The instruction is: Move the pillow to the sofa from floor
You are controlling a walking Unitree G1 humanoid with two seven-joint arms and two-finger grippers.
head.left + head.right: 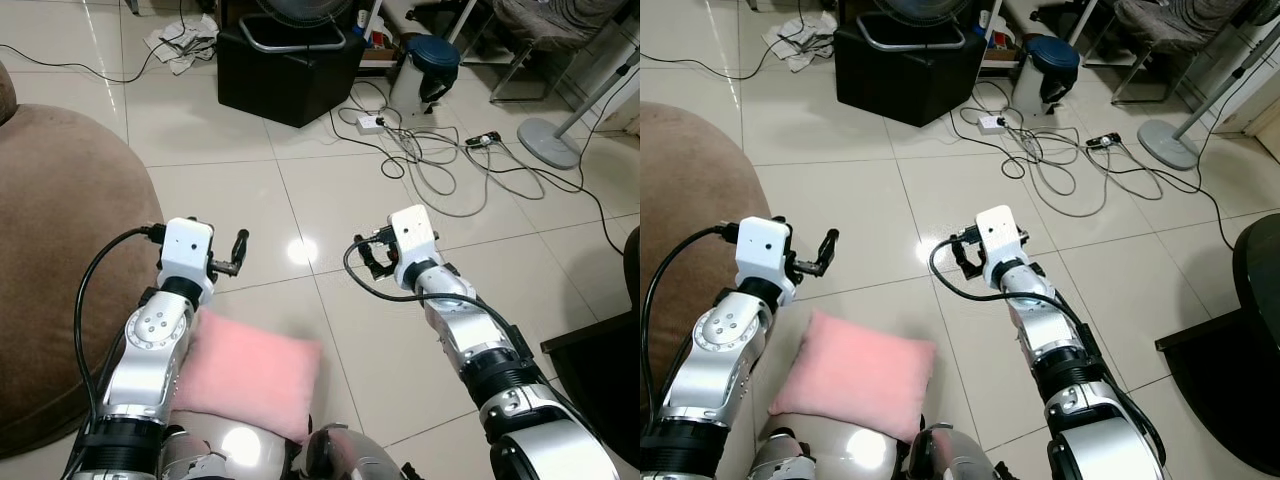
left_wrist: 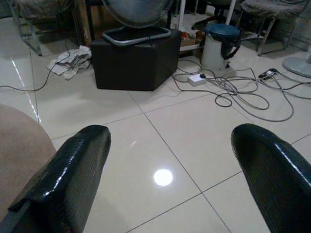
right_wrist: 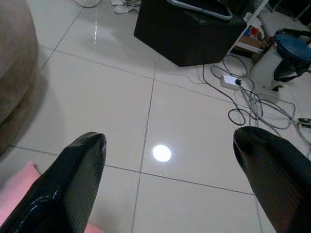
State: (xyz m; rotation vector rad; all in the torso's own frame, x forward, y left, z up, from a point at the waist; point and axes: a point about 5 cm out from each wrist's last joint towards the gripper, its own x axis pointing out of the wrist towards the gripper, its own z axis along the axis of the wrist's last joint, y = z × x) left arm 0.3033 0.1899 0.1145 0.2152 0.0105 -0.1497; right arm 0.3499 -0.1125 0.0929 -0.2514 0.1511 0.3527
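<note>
A pink pillow (image 1: 250, 385) lies on the tiled floor close in front of me, between my two arms and beside the brown sofa (image 1: 60, 250) on my left. My left gripper (image 1: 236, 255) is held above the floor just beyond the pillow's far left corner, open and empty. The right gripper (image 1: 368, 255) hovers to the right of the pillow at about the same height, also open with nothing in it. In the right wrist view a pink corner of the pillow (image 3: 14, 189) shows beside one finger (image 3: 73, 184). The left wrist view has both fingers (image 2: 68, 179) spread over bare tile.
A black box (image 1: 285, 70) with a fan on it stands ahead. Tangled cables (image 1: 430, 160) and a power strip (image 1: 370, 123) lie on the floor to the right, near a white bin with a blue lid (image 1: 425, 65) and a fan base (image 1: 548, 140). Dark furniture (image 1: 610, 370) sits at my right.
</note>
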